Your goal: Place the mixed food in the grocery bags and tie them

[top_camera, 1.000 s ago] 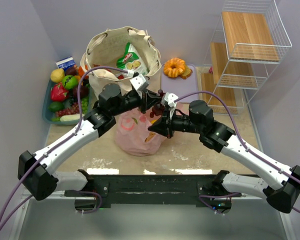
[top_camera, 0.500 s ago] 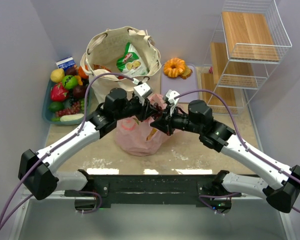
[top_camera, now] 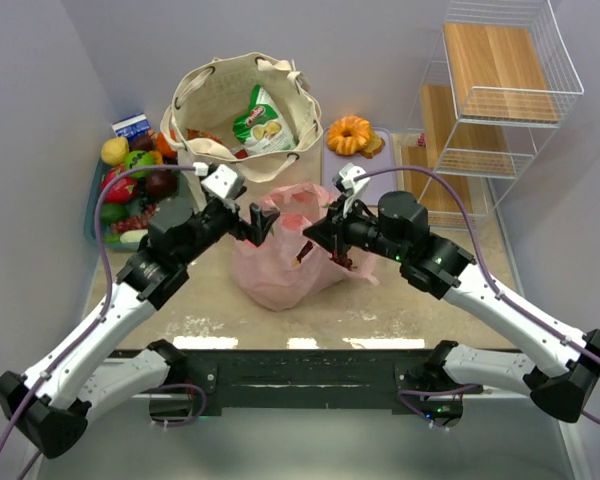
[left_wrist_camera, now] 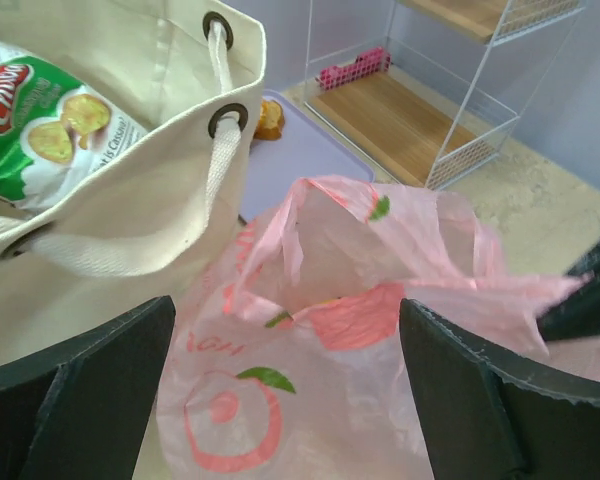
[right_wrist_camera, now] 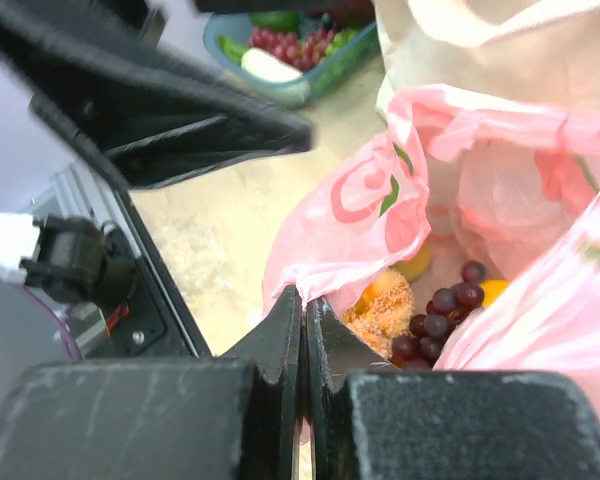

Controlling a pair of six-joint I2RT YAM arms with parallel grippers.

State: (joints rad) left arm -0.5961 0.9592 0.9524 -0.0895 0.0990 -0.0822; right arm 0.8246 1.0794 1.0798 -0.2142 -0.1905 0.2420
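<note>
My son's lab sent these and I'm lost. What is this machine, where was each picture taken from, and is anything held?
It is a left arm and a right arm bolted at a table's edge, each ending in a two-finger pincer. The wide picture looks down from above; the other two come from wrist cameras. On the table: a cream tote holding a green snack packet, a pink plastic bag, a fruit tray, a ring cake on a lilac board, a wire shelf. The right pincer is shut on the pink bag's rim; grapes show inside. The left pincer is open, fingers short of the bag, holding nothing.
</note>
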